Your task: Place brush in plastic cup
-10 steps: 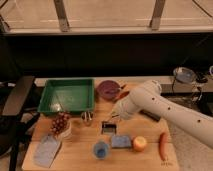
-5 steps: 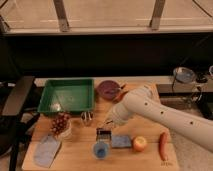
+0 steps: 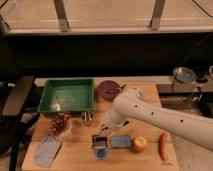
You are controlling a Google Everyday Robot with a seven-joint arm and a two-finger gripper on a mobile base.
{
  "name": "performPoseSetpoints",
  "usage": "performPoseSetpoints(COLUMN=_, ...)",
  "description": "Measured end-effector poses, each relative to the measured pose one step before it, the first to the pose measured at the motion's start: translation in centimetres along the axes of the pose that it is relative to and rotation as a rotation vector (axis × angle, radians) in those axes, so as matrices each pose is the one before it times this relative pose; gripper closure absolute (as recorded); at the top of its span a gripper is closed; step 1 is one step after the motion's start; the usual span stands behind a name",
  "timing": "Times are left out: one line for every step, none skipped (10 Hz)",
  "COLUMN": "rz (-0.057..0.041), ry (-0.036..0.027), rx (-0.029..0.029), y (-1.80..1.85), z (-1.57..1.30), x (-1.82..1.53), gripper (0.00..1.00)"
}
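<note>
White and bulky, the robot arm point(image 3: 150, 116) reached in from three o'clock across the wooden table point(image 3: 80, 152), ending in the gripper point(image 3: 103, 131) near the front edge. Its fingers gripped the brush. The gripper was over the plastic cup point(image 3: 100, 152), its dark fingers covering the cup's mouth, with light blue showing below. At the cup's three o'clock lay a blue sponge point(image 3: 121, 142), then an apple point(image 3: 139, 144) and a carrot point(image 3: 163, 146) further along. A small metal cup point(image 3: 87, 117) stood at eleven o'clock from the gripper. Grapes point(image 3: 60, 123) lay at ten o'clock, below the green tray point(image 3: 67, 96). A purple bowl point(image 3: 108, 89) sat at the tray's three o'clock.
</note>
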Motion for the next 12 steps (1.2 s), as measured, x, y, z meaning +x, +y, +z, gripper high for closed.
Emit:
performPoseSetpoints(rz=0.00397, ry=-0.01502, rx=-0.01189, y=0.168, z=0.576, x=-0.215, gripper=1.0)
performPoseSetpoints(rz=0.00474, ry=-0.01732, rx=-0.01267, y=0.116, z=0.735, x=-0.178, gripper=1.0)
performPoseSetpoints(rz=0.00555, ry=-0.01104, rx=-0.00553, y=0.07, z=0.428, x=-0.024, gripper=1.0)
performPoseSetpoints(rz=0.01197, ry=-0.01618, rx=-0.00891, y=0.253, z=0.691, x=0.08, gripper=1.0)
performPoseSetpoints(rz=0.00947, ry=-0.01245, rx=-0.00513, y=0.115, z=0.47, x=0.036, gripper=0.99)
performPoseSetpoints(rz=0.00994, ry=-0.01359, rx=-0.00776, y=0.136, z=0.552, x=0.037, gripper=0.9)
performPoseSetpoints(rz=0.00584, ry=-0.00775, rx=-0.00273, y=0.0, z=0.289, x=0.038, gripper=0.82)
performPoseSetpoints(rz=0.00816, ry=-0.00686, rx=0.00136, y=0.003, z=0.237, x=0.094, gripper=0.72)
performPoseSetpoints(rz=0.00629, ry=-0.0058, rx=-0.00224, y=0.13, z=0.301, x=0.111, gripper=0.62)
performPoseSetpoints(rz=0.00402, ry=-0.00796, rx=-0.01148, y=0.259, z=0.374, x=-0.024, gripper=0.54)
performPoseSetpoints(rz=0.005, ry=-0.00611, rx=-0.00041, y=0.077, z=0.251, x=0.021, gripper=0.51)
performPoseSetpoints(rz=0.00427, ry=-0.00447, rx=-0.00024, y=0.075, z=0.18, x=0.025, gripper=0.51)
